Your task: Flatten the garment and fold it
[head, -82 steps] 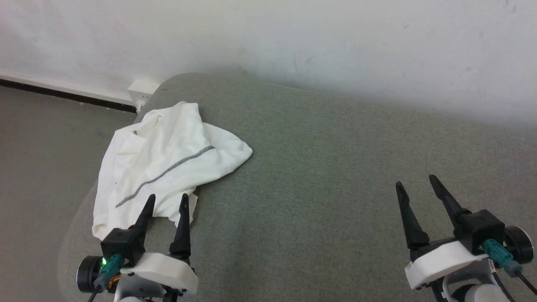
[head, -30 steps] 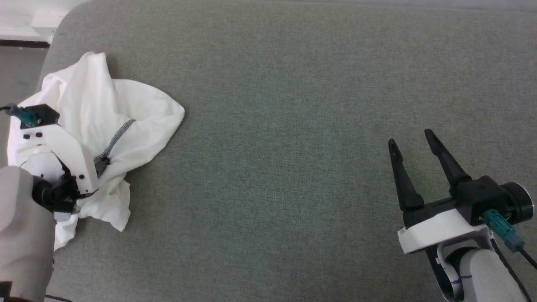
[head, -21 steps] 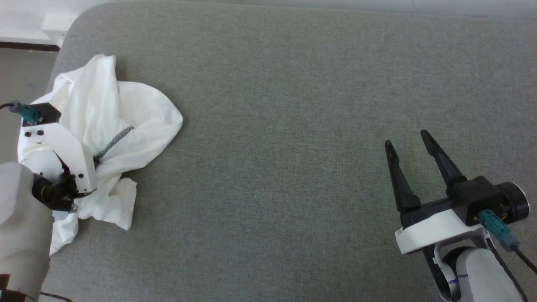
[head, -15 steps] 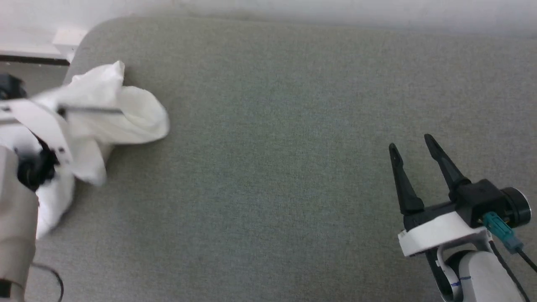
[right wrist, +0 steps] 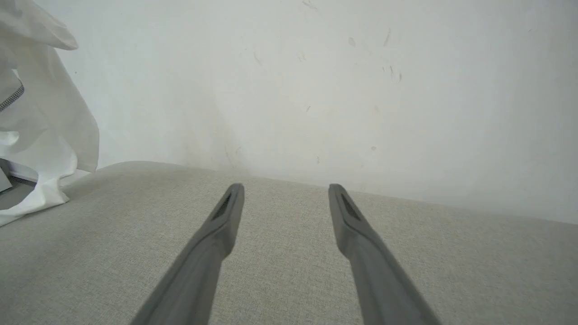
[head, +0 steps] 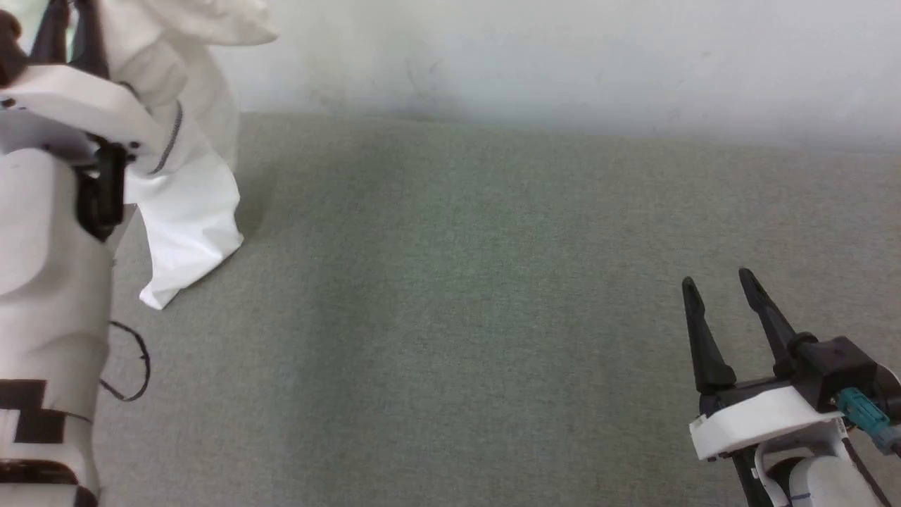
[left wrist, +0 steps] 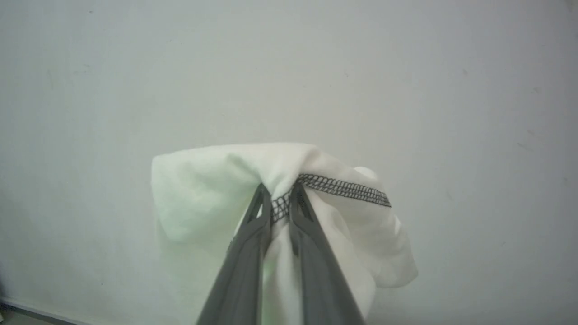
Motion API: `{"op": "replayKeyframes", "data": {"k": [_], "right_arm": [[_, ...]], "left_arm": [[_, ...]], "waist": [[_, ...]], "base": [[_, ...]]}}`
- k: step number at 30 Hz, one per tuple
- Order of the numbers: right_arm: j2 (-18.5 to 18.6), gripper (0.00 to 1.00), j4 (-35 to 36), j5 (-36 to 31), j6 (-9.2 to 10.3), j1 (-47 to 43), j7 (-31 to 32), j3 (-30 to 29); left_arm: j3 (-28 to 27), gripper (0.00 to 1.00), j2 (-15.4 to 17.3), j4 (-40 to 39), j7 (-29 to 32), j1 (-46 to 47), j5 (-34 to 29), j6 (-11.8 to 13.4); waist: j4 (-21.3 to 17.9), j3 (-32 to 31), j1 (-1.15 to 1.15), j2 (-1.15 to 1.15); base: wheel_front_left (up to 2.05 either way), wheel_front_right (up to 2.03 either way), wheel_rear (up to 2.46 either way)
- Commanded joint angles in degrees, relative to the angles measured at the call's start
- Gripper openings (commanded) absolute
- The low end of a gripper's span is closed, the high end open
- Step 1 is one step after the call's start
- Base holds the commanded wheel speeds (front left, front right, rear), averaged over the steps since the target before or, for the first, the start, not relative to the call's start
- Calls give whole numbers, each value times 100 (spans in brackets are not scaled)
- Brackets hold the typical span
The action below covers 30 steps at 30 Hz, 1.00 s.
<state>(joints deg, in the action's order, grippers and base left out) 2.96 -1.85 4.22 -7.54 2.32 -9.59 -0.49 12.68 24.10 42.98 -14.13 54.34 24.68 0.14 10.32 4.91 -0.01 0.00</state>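
Observation:
The garment (head: 186,204), a white shirt with speckled grey-black seam stitching, hangs from my raised left gripper (head: 67,14) at the far left, its lower end touching the grey-green cushioned surface (head: 457,282). In the left wrist view my left gripper (left wrist: 280,192) is shut on the garment (left wrist: 203,194) right at the stitched seam, in front of the wall. My right gripper (head: 714,285) stands open and empty low at the right above the surface. The right wrist view has that gripper (right wrist: 285,192) open, with the garment (right wrist: 40,117) hanging at the far left.
A pale wall (head: 563,63) runs along the back of the cushioned surface. My pale left forearm (head: 42,282) fills the left edge, with a thin black cable loop (head: 130,366) beside it. Grey floor shows at the left edge of the right wrist view.
My left gripper shut on the garment's seam and lifted it off the surface, up to the left. The head camera tilted upward, bringing the wall into view. The right gripper stayed open.

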Motion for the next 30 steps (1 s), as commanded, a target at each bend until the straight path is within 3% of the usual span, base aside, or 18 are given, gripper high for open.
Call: {"op": "replayKeyframes", "data": {"k": [1,19,24,30], "right_arm": [[-8,100,-22,61,5,-73,-16,-35],[-8,100,-92,176,5,-261,-11,-303],[-8,100,-62,177,5,-299,19,-319],[-8,100,-55,234,5,-315,4,-272]], "left_arm": [[4,0,-122,-123,-46,5,3,13],[881,0,-1774,-1997,144,-1151,225,-155],[1046,0,-1908,-2207,229,-1827,364,10],[1197,0,-1897,-1819,287,-3228,516,294]], "waist": [[-248,-194,1,0],[-1931,-194,1,0],[-2157,-117,1,0],[-2274,30,1,0]], "base": [[0,0,0],[0,0,0],[0,0,0],[0,0,0]]}}
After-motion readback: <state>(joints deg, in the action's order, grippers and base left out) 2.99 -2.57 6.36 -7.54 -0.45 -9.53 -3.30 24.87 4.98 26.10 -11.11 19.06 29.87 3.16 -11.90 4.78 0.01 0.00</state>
